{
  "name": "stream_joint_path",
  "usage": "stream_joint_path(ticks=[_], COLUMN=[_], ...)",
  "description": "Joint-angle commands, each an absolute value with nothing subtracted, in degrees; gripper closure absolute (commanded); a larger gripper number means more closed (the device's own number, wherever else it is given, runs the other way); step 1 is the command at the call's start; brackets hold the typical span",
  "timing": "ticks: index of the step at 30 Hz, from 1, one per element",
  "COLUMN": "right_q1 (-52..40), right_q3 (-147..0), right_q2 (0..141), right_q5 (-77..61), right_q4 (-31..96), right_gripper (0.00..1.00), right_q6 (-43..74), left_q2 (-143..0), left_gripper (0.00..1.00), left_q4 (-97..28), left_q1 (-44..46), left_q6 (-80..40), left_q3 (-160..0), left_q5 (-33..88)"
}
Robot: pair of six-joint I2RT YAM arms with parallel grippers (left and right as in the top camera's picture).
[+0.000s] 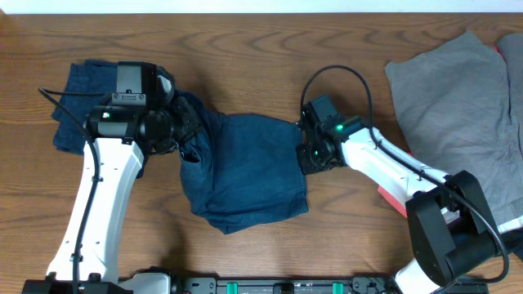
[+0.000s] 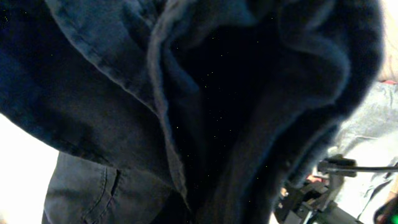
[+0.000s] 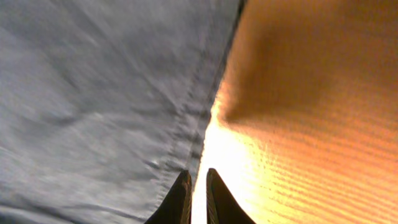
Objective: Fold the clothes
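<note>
Navy garment [image 1: 249, 175] lies at centre of table [image 1: 245, 49], long axis running left-right, another navy garment far-left under L arm. L gripper [image 1: 186, 124] sits in bunched cloth at its left end; fabric covers wrist cam, but it's gripping. R gripper [image 1: 309, 155] at right hem, fingers nearly together w/ slim gap. Grey garment [image 1: 458, 98] far right.

Arms [image 1: 98, 196] show white links [image 1: 384, 163], black joints [image 1: 131, 122], looping black cables [image 1: 359, 82], a black right hand [image 3: 198, 174].
</note>
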State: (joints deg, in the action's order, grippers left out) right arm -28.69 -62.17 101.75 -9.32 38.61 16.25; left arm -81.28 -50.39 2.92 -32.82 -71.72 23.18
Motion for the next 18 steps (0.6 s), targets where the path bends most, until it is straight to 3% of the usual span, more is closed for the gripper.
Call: stream_joint_path(ticks=[1,18], right_q1=[-29.2,-34.2], right_q3=[-59.3,-52.6], right_q2=[102.4,102.5], right_q5=[-9.5,-12.2], right_q4=[36.9,28.1], right_gripper=[0.92,0.91], right_q6=[14.7,15.9], left_q2=[-81.6,-81.7], left_gripper=[0.93,0.93], left_q4=[-51.0,-50.3], left_q1=[3.4,20.8], left_q6=[-32.7,-37.0], left_q3=[-73.2,-73.0], left_q5=[23.4,22.4])
